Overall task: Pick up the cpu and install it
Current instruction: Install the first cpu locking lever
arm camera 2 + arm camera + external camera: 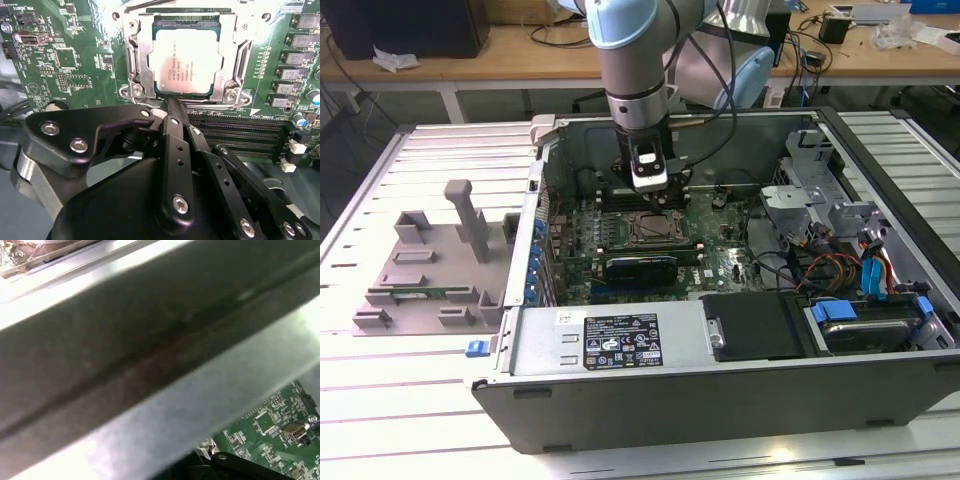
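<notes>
The cpu (185,60) lies flat in the motherboard socket (131,60), its silver top facing up inside the metal frame. In the second wrist view my gripper (173,106) has its black fingers (176,135) pressed together with nothing between them, the tip just off the chip's near edge. In the exterior view the gripper (653,192) hangs inside the open computer case, directly above the socket (653,230). The first wrist view shows the case's metal wall (150,355) and a corner of the green motherboard (272,432).
The open case (620,400) lies on a slatted table. A grey plastic fixture (430,270) sits at the exterior view's left. A power supply (610,342), a drive cage (820,195) and cables (875,270) crowd the case. Memory slots (240,132) run beside the socket.
</notes>
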### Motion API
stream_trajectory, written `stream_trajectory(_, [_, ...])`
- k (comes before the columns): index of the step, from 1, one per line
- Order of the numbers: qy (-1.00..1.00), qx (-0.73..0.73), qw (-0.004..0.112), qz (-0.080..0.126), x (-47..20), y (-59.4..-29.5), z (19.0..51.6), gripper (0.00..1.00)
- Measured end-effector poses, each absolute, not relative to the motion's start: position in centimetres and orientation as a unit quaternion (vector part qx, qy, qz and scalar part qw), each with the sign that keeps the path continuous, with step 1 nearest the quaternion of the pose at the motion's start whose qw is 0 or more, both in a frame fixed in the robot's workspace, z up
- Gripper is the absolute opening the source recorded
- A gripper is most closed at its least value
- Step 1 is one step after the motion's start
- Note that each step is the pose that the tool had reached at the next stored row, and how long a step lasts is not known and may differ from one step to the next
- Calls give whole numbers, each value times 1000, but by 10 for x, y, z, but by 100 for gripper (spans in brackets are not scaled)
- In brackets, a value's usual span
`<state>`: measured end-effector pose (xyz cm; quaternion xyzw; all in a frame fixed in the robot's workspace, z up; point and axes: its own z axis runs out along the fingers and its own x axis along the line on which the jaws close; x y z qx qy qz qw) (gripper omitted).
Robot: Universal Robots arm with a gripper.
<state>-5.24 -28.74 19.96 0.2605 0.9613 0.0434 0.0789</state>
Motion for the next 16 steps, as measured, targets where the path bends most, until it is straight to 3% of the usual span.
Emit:
stream_trajectory(8, [961,263,79,43,-49,-282,199,11])
stream_trajectory(16, [961,263,81,38,-49,-282,222,11])
